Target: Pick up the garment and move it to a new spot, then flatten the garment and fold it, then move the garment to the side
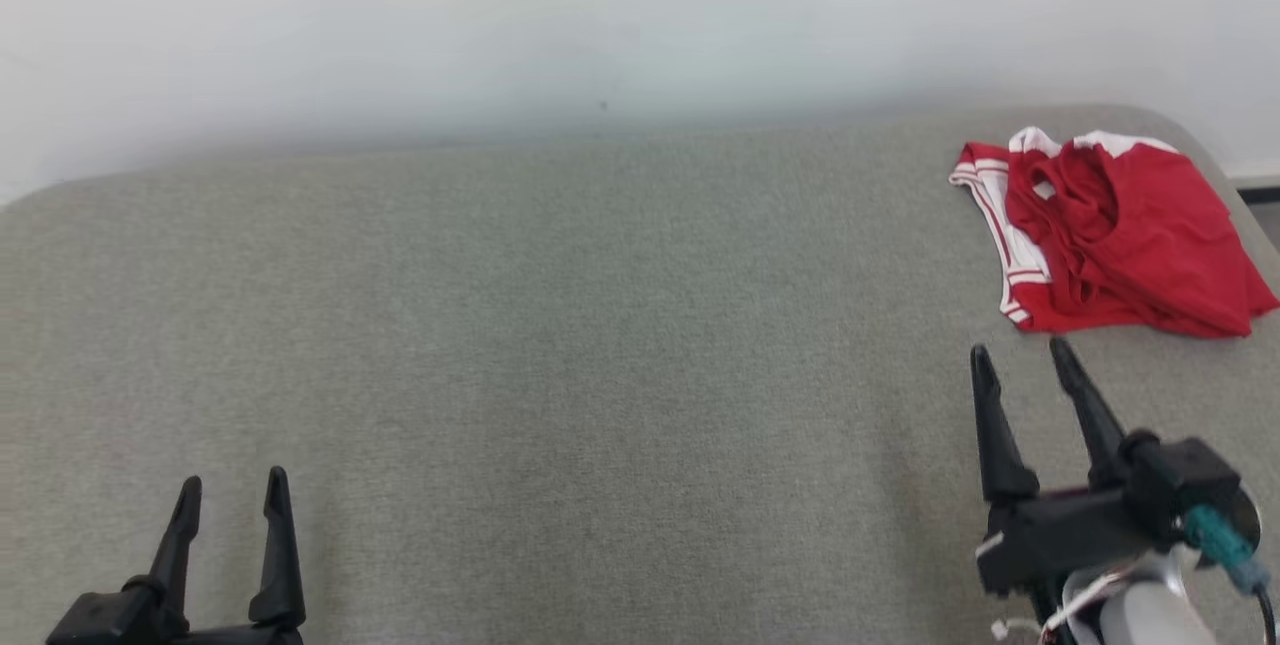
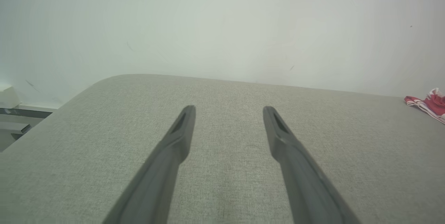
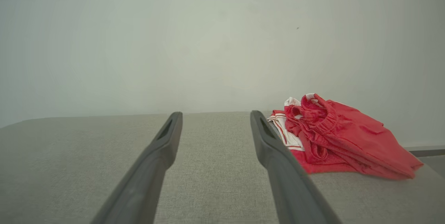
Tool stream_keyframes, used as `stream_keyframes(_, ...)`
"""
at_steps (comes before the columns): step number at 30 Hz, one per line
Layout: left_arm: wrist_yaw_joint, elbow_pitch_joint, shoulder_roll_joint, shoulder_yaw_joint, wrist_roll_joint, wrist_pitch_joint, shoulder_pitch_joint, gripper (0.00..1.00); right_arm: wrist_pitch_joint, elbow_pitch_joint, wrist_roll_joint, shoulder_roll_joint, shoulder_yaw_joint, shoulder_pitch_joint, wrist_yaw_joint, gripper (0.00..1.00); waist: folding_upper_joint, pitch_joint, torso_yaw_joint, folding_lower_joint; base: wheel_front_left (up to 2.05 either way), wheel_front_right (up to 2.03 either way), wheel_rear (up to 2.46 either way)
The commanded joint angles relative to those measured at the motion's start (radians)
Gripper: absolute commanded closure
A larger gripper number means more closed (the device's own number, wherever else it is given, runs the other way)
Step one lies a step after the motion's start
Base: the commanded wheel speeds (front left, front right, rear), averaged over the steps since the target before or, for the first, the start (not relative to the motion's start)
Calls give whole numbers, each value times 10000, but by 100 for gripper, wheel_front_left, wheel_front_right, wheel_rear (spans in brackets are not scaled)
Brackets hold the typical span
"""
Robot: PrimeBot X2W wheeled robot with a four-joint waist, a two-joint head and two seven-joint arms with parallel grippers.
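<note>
Pick-up was pending. Left end effector (image 1: pixel 234 477) and right end effector (image 1: pixel 1019 345) stood wide open, empty; the right likely needed to reach the garment (image 1: pixel 1130 235).

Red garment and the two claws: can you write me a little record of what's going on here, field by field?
garment: red with white trim, crumpled, far right of the table
table: grey fabric top, pale wall behind
left gripper: open, near left, holding nothing
right gripper: open, tips close to the garment, holding nothing
stage: pick-up not yet done
</note>
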Motion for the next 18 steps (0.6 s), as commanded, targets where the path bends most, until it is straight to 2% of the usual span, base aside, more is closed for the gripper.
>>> stream_keyframes(1,3,111,61,-25,73,-8,104,0,59,-208,-78,94,-105,350,-34,0,2,-436,298,3,0,0,0)
stream_keyframes(7,74,352,118,-33,121,-10,230,0,371,-928,-246,440,-227,1362,-34,0,2,-766,375,3,0,0,0)
stream_keyframes(18,145,521,137,33,139,-12,397,0,542,-1292,-345,690,-329,2285,-34,0,2,-971,475,3,0,0,0)
